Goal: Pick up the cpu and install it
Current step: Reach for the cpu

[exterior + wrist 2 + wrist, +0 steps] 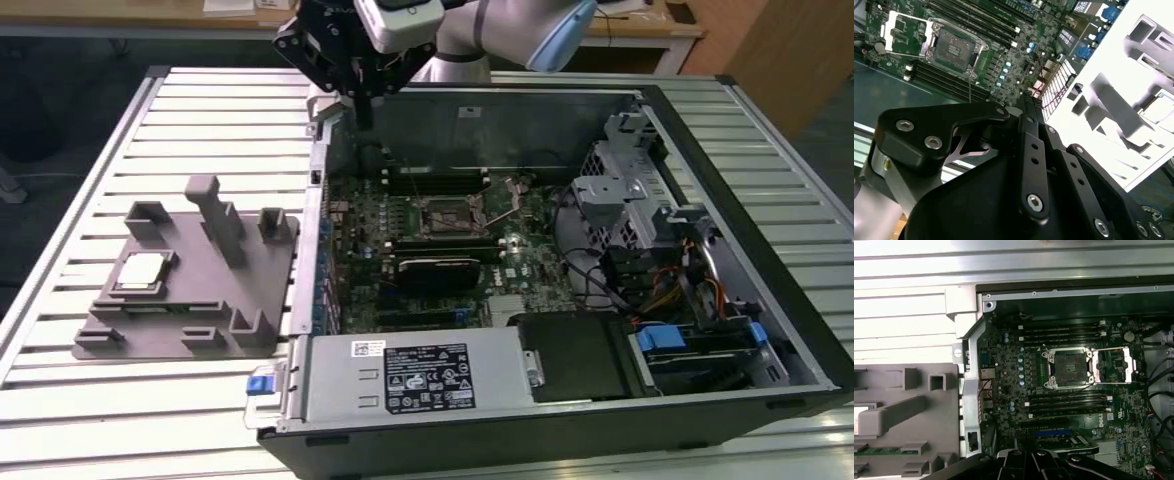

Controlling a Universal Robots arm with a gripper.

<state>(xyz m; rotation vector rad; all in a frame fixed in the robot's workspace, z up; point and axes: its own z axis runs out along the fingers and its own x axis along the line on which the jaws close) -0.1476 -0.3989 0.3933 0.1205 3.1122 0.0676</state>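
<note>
The cpu (pixel 143 272), a small silvery square chip, lies in a pocket of the grey fixture (pixel 200 300) on the exterior view's left, beside the open computer case. My gripper (pixel 360 115) hangs shut and empty above the case's rear left corner, well apart from the cpu. In the second wrist view the black fingers (pixel 1026 100) meet in a point above the motherboard's edge. The cpu (pixel 1160 107) shows washed out in the fixture there. The motherboard socket (pixel 447 212) (pixel 1066 367) (pixel 956 47) stands with its metal lid (pixel 1114 365) swung open and nothing in it.
The case (pixel 747 130) lies on its side on a slatted metal table (pixel 80 150). Inside are memory sticks (pixel 1066 402), a drive cage (pixel 627 190), cables (pixel 667 280) and a power supply (pixel 414 375). Upright posts (pixel 207 210) rise from the fixture.
</note>
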